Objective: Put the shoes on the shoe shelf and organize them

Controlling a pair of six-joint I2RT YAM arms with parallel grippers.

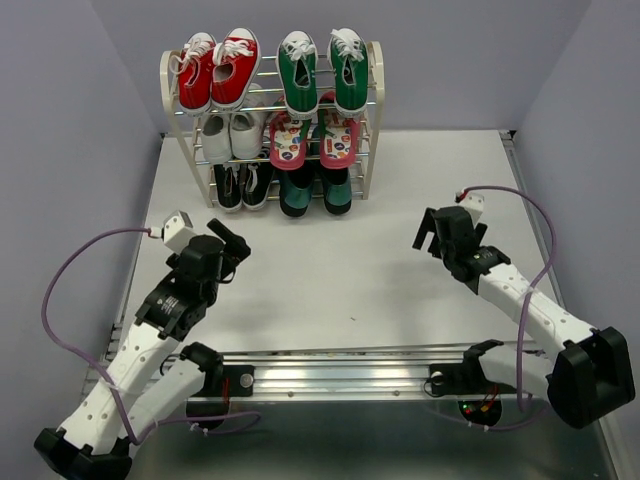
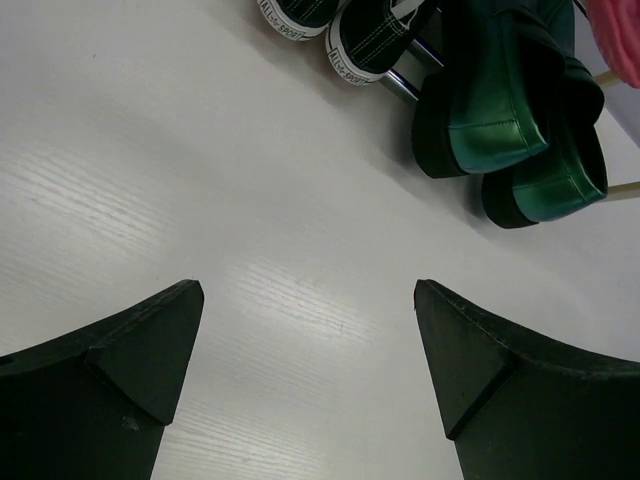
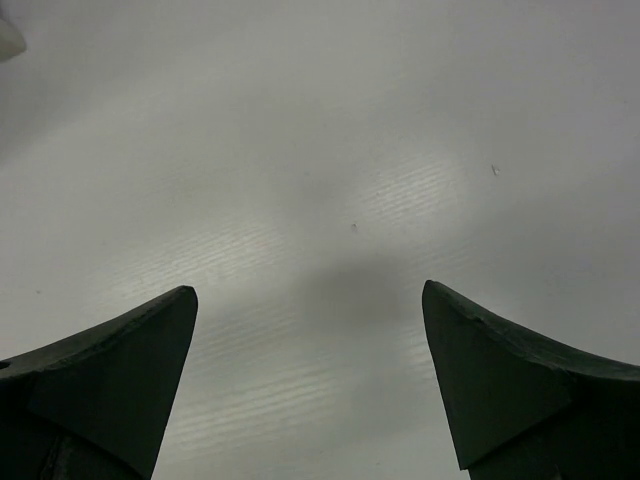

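- The small three-tier shoe shelf, with cream rounded side frames and shiny chrome rods, stands at the far side of the white table, close to the back wall.
- On the right half of the top tier sit the green sneakers with white laces, side by side.
- One tier down, directly beneath them, are the red flip-flops with patterned insoles.
- On the right of the bottom tier are the glossy dark teal slip-ons, a pair side by side, clear in the left wrist view.
- The left half is full too: red sneakers on top, white sneakers in the middle, black sneakers at the bottom.
- The left claw hangs over bare table near the front of the shelf, fingers spread wide, nothing between them.
- Its wrist camera looks at the black sneakers and the slip-ons just ahead.
- The right claw is well apart from the shelf on the right side of the table.
- It is gaping wide and holds nothing, with only bare table below it.
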